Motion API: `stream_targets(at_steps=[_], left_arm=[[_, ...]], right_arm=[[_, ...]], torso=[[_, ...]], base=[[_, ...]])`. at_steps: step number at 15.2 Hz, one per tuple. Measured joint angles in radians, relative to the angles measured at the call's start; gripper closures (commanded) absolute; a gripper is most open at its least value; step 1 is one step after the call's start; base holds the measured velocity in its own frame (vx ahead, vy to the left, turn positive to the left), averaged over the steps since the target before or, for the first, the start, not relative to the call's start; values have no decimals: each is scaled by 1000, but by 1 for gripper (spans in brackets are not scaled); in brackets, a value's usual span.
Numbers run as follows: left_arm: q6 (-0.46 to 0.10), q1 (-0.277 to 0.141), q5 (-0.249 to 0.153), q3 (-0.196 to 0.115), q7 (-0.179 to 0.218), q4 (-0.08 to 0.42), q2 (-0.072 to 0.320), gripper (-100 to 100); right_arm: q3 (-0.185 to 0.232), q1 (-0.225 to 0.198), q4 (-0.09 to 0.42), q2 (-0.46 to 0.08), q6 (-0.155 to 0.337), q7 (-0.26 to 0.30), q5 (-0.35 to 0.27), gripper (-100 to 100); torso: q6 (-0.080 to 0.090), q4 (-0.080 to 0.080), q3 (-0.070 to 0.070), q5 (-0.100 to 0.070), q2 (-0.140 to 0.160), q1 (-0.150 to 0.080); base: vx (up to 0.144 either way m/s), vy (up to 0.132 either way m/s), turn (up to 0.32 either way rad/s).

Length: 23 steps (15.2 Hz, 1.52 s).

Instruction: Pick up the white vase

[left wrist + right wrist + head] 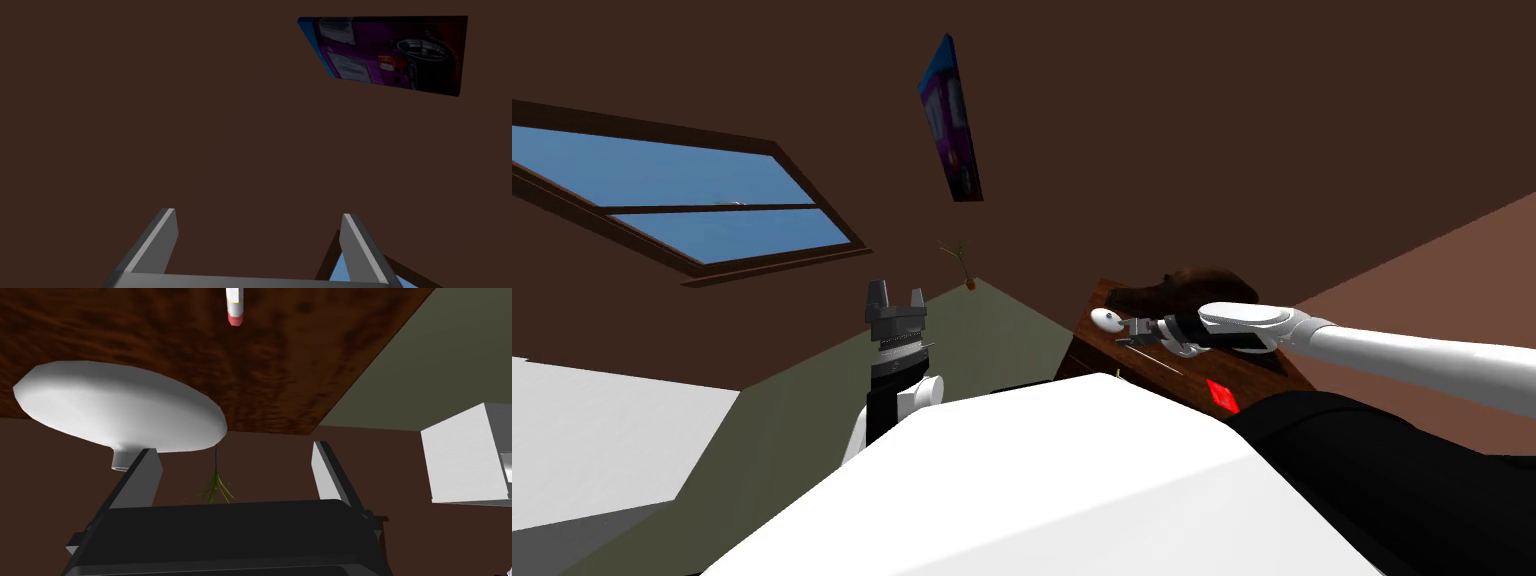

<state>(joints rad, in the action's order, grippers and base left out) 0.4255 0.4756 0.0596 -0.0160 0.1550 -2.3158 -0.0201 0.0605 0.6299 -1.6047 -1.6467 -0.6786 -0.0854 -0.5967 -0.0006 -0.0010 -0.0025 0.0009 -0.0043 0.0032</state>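
- The white vase [1106, 320], a broad flattened body with a short neck, is seen on the dark wooden table [1152, 385], near one of its edges.
- The right arm is stretched out over the table, and the right jaws are held just beside the vase.
- In the right wrist view the right jaws are spread wide and nothing is held between them.
- There the vase [120, 405] is set off to one side of the gap, with its neck by the tip of one of the fingers [142, 483]; whether the two touch cannot be told.
- A small white cylinder with a red end [234, 308] lies on the table beyond the vase.
- A red patch [1222, 393] and a dark brown lump [1202, 285] are also seen on the table.
- The left jaws are raised in front of the chest, well apart from the table, spread wide and empty.
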Motion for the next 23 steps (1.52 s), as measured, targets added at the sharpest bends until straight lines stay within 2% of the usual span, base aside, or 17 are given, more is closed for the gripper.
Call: stream_targets(at_steps=[2,3,4,5,7,9,13,14,15,16,18,20,22,23], left_arm=[[0,0,0,0,0,0,0,0],[0,0,0,0,0,0,0,0],[0,0,0,0,0,0,0,0],[0,0,0,0,0,0,0,0],[0,0,0,0,0,0,0,0],[0,0,0,0,0,0,0,0],[0,0,0,0,0,0,0,0],[0,0,0,0,0,0,0,0],[0,0,0,0,0,0,0,0],[0,0,0,0,0,0,0,0],[0,0,0,0,0,0,0,0],[0,0,0,0,0,0,0,0],[0,0,0,0,0,0,0,0],[0,0,0,0,0,0,0,0]], right_arm=[[-6,16,17,-39,-4,-2,-11,-100],[-2,13,27,-54,-8,-4,-18,-100],[19,-12,43,-71,-14,1,-34,-100],[21,-11,54,-84,-20,1,-40,-100],[13,2,65,-106,-25,-3,-44,-100],[-10,37,73,-141,-27,-11,-39,-100],[-10,54,103,-223,-29,-12,-64,-100],[-9,52,105,-228,-29,-10,-67,-100],[7,28,124,-211,-41,-12,-78,-100],[-5,55,137,-214,-47,-28,-57,-100],[30,10,181,-175,-74,-52,-73,-100],[17,32,196,-178,-82,-70,-55,-100],[-6,75,226,-175,-90,-108,-19,-100],[2,66,249,-160,-103,-125,-16,-100]], torso=[[0,0,0,0,1,0],[0,0,0,0,1,0],[0,0,0,0,1,0],[0,0,1,0,1,0],[0,1,1,0,2,-1],[0,1,1,0,2,-1],[0,0,0,0,-1,0],[1,0,0,0,0,-1],[1,0,1,-1,2,0],[1,1,2,0,3,1],[1,1,2,0,4,2],[1,1,3,0,5,1],[1,1,3,0,5,1],[1,1,3,0,5,1]], base=[[49,25,83],[50,23,86],[44,18,72],[28,9,20],[30,14,65],[42,16,93],[64,17,85],[21,31,81],[14,48,88],[13,62,129],[11,51,73],[2,25,31],[9,45,111],[17,54,103]])
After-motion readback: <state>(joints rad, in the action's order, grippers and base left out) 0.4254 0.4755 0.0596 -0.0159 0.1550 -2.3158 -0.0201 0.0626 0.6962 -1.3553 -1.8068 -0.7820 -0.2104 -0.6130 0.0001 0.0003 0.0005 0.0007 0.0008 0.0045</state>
